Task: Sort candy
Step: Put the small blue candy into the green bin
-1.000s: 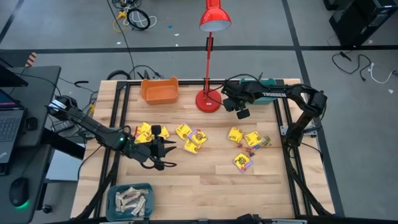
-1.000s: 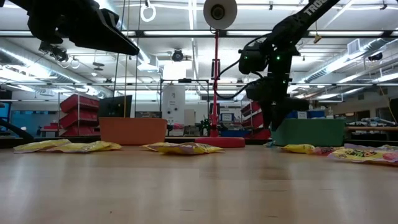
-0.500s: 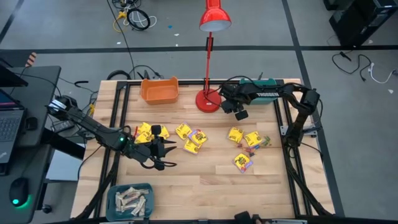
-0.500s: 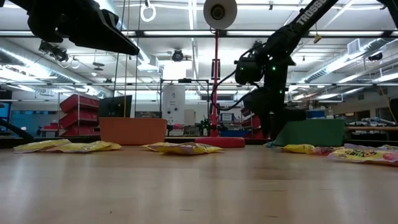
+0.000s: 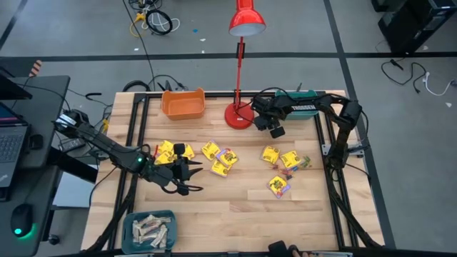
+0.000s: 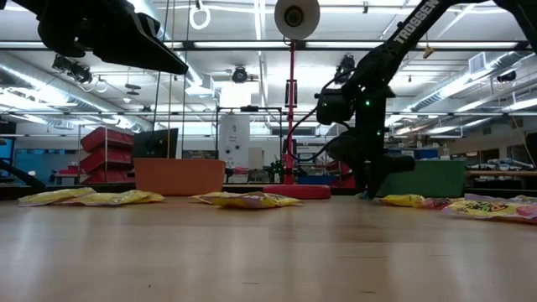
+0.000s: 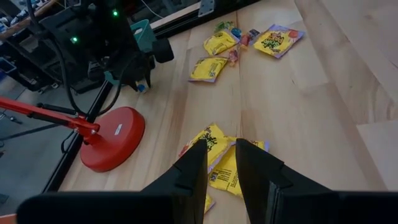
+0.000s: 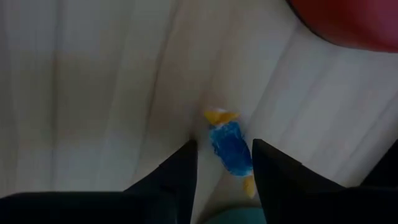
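Yellow candy packets lie across the table's middle: one group (image 5: 171, 152) to the left, one (image 5: 219, 158) in the centre, one (image 5: 280, 158) to the right, and a single packet (image 5: 278, 185) nearer the front. My right gripper (image 5: 265, 123) is down at the table beside the red lamp base (image 5: 239, 116). In the right wrist view it (image 8: 224, 144) stands open, with a small blue candy (image 8: 229, 149) with orange wrapper ends lying on the wood between its fingers. My left gripper (image 5: 194, 179) hovers open and empty above the table, just in front of the left packets.
An orange bin (image 5: 183, 103) stands at the back left. A teal bin (image 5: 150, 230) holding beige bars sits at the front left corner. The red lamp (image 5: 246, 20) rises over the back middle. A green box (image 6: 415, 178) stands behind the right arm.
The right arm has folded in a little and its gripper has shifted slightly toward the lamp base. The left arm has not moved.
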{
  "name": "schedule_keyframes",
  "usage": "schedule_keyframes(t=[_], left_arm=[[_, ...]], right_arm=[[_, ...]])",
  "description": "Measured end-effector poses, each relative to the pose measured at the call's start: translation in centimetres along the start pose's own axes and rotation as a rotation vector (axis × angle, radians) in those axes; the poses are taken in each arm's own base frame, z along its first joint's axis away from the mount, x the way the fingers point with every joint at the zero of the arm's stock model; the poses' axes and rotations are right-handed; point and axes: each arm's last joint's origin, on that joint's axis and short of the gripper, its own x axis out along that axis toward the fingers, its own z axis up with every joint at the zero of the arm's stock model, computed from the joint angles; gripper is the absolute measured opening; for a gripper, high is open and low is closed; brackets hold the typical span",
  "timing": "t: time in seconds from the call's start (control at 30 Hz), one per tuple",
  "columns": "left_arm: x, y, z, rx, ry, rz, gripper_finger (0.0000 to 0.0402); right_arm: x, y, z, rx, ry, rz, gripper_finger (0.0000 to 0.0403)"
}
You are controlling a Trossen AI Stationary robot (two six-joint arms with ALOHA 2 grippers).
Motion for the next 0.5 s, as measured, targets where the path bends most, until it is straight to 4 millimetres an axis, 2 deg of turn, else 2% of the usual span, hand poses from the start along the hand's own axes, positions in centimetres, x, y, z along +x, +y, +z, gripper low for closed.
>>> schedule_keyframes(t=[0.23,0.5], left_arm=[[0.00,0.00,0.00,0.001,0.000,0.000,0.0088],[0.00,0.00,0.00,0.003,0.000,0.000,0.0088]], right_arm=[[0.01,-0.03,-0.07,0.002,0.001,0.002,0.0124],[0.03,-0.01,-0.09,0.003,0.002,0.006,0.0053]])
